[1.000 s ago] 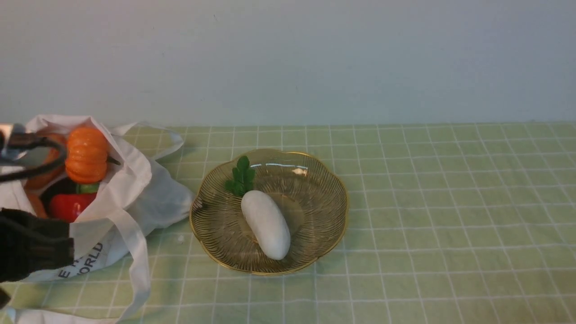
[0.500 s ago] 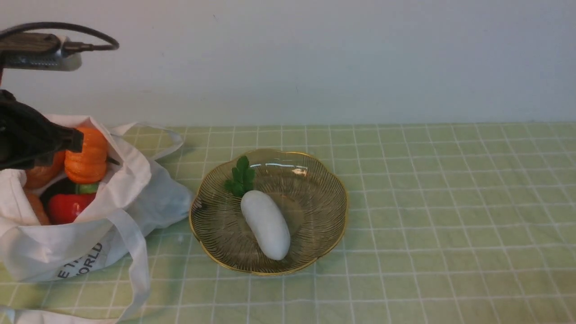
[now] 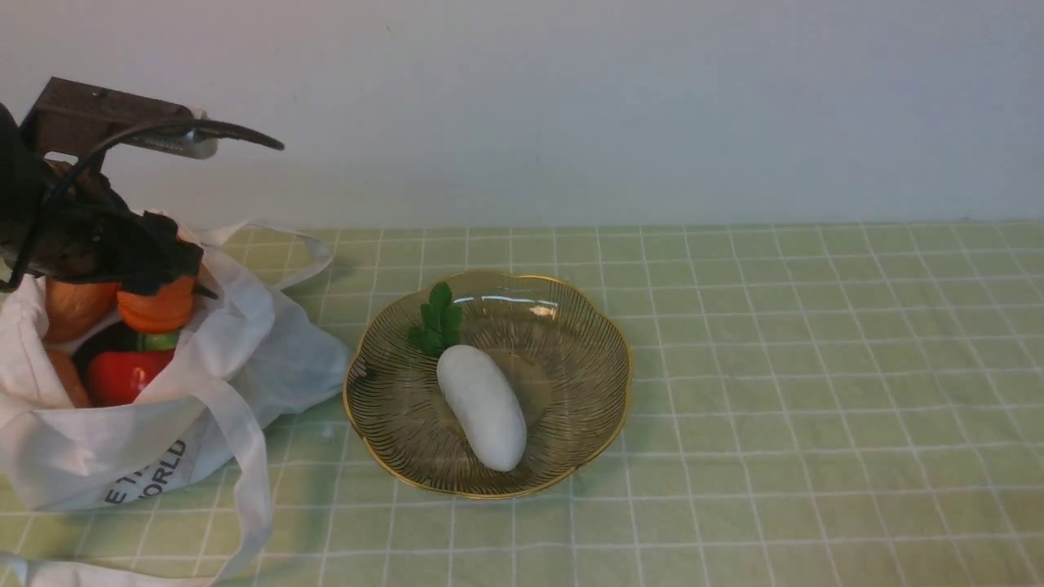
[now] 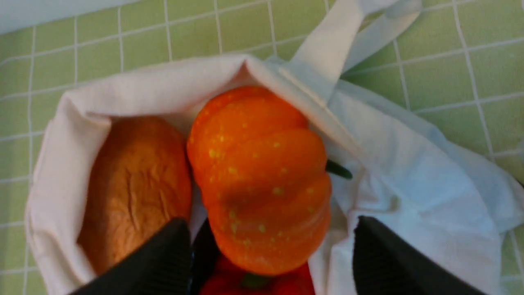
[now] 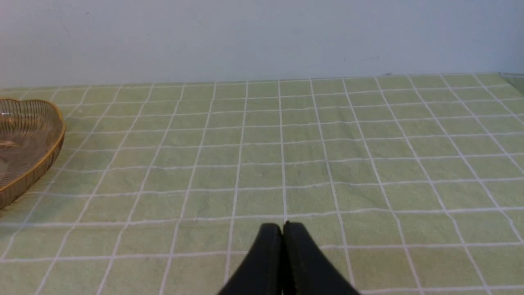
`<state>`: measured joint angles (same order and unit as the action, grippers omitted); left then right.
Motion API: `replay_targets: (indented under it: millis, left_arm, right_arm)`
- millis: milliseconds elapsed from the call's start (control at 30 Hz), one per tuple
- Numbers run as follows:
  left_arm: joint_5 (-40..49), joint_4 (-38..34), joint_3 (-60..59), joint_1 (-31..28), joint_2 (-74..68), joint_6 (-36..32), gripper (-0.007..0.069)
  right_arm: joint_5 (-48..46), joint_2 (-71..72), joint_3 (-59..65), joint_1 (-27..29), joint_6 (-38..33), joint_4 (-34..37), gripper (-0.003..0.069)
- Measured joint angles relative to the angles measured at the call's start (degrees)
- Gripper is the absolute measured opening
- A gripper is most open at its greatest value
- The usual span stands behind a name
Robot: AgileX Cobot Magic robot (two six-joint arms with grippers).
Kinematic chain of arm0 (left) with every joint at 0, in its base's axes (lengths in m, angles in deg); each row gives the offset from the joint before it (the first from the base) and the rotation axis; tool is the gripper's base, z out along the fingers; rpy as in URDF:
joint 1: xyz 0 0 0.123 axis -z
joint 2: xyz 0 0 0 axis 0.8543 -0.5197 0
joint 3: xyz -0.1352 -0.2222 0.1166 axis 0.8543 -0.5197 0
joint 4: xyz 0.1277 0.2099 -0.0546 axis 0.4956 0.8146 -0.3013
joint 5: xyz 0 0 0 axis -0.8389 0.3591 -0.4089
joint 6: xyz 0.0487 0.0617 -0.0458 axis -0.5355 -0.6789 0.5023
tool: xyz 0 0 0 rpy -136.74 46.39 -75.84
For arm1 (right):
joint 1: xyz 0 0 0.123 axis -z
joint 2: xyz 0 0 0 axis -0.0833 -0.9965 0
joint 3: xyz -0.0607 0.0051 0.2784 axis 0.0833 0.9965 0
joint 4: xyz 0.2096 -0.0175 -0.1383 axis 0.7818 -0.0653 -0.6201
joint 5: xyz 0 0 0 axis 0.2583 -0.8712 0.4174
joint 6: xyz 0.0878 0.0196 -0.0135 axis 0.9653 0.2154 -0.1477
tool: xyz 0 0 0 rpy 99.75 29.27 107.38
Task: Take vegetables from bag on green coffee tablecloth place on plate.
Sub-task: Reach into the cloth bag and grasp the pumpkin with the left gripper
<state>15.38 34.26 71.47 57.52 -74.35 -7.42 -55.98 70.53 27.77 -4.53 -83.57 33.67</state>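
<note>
Pumpkin (image 4: 262,180) lies in bag (image 4: 409,196) between spread left fingers (image 4: 163,258).

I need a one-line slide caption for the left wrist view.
Open left gripper over an orange pumpkin inside a white bag, a brown vegetable beside it.

L claw (image 4: 271,229) jaws wide apart, angled down; R claw (image 5: 282,229) fingers pressed together.

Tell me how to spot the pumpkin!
Find the white cloth bag at the left of the green checked tablecloth. Peek into its open mouth. The pumpkin is the bright orange ribbed one, next to a wrinkly brown vegetable and a shiny red pepper.
</note>
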Motion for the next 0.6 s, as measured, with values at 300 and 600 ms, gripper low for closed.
replay_targets:
  millis: [300,600]
  left_arm:
    - [-4.3,6.4,0.1,0.0,-6.2,0.4,0.0684]
    - [-4.5,11.8,0.1,0.0,-7.3,5.0,0.0482]
  right_arm:
    - [0.0,0.0,0.0,0.0,0.0,0.0,-0.0015]
    - [0.0,0.0,0.0,0.0,0.0,0.0,-0.0015]
